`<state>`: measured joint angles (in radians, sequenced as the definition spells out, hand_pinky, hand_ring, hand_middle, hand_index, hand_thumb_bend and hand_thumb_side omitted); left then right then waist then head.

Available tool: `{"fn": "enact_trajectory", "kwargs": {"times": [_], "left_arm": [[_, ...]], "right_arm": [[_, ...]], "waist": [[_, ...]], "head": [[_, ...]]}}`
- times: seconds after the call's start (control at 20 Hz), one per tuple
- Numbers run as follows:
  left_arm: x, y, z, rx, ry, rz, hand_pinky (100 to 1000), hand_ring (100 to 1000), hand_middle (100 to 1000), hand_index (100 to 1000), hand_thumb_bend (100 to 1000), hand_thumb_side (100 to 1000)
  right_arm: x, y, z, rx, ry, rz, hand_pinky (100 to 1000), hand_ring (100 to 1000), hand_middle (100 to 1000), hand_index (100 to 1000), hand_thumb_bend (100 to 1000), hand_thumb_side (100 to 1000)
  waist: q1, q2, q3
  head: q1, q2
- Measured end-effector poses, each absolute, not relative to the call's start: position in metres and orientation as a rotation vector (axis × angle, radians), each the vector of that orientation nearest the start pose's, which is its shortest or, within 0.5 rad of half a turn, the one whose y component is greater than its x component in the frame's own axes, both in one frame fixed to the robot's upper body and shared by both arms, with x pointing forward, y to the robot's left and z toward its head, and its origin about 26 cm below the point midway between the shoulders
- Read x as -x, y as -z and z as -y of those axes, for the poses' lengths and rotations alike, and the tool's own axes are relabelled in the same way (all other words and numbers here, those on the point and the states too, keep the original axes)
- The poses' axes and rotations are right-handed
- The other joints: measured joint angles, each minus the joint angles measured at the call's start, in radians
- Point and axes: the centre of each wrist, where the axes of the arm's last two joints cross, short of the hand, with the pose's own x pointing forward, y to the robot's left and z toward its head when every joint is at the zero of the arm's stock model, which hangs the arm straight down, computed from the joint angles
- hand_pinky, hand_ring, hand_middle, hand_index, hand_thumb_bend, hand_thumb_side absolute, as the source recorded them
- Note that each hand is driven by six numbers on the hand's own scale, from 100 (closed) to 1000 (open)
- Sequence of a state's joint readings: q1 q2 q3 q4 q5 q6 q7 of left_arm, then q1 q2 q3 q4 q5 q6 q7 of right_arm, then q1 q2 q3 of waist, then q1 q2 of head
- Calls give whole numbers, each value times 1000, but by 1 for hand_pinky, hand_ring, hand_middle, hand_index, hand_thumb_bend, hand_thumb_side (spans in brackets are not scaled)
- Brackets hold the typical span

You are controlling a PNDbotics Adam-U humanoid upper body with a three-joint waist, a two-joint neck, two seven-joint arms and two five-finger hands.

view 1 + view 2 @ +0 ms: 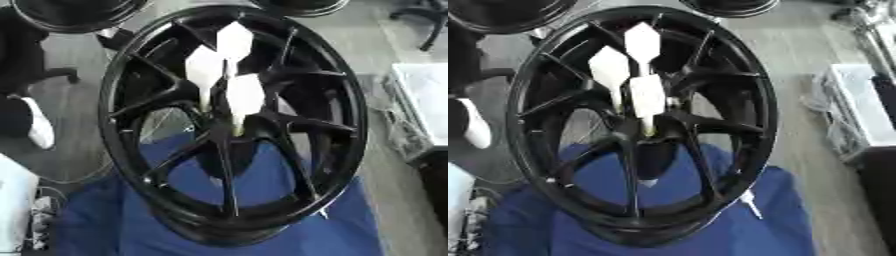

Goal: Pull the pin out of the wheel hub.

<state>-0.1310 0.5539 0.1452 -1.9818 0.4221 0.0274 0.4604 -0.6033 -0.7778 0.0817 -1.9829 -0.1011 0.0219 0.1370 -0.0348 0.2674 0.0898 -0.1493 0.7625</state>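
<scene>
We see neither hand, so we cannot tell their state or place anything relative to them. Three white pins (243, 95) stand in the centre of the black hub (229, 131). A skewed pull could jam a pin or rock the wheel (114, 90) on its blue cloth (262, 180).

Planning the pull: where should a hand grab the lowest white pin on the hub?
Probably the wide flat head of the lowest white pin, pinched across its faces from the viewer's side. Its thin stem tapers into the wheel hub, leaving little to hold. Two other white pins crowd it above. No hand shows.
</scene>
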Motion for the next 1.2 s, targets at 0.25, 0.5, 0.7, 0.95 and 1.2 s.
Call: {"fn": "enact_trajectory", "kwargs": {"times": [0.25, 0.5, 0.7, 0.95, 1.2], "left_arm": [[-277, -194, -343, -323, -270, 2105, 720, 898, 782, 753, 735, 450], [-277, -194, -343, -322, -270, 2105, 720, 899, 783, 753, 735, 450], [-277, -194, -343, -322, -270, 2105, 720, 899, 783, 753, 735, 450], [-277, -193, -343, -323, -269, 2103, 721, 899, 783, 754, 733, 450], [-276, -192, -344, -325, -269, 2098, 721, 900, 784, 754, 733, 450]], "right_arm": [[-302, -321, 273, 328, -1002, 2344, 728, 588, 600, 851, 100, 455], [-302, -321, 272, 325, -1007, 2341, 728, 588, 600, 851, 100, 456], [-303, -321, 272, 324, -1010, 2339, 728, 588, 600, 851, 100, 456], [-303, -319, 269, 304, -1054, 2324, 756, 644, 683, 873, 100, 598], [-304, -316, 263, 322, -1208, 2260, 786, 708, 733, 881, 100, 591]], "waist": [[0, 0, 0], [-1, 0, 0], [-3, 0, 0], [-6, 0, -2], [-8, 0, -4]], "head": [[1, 0], [5, 0], [7, 0], [14, 0], [17, 0]]}}
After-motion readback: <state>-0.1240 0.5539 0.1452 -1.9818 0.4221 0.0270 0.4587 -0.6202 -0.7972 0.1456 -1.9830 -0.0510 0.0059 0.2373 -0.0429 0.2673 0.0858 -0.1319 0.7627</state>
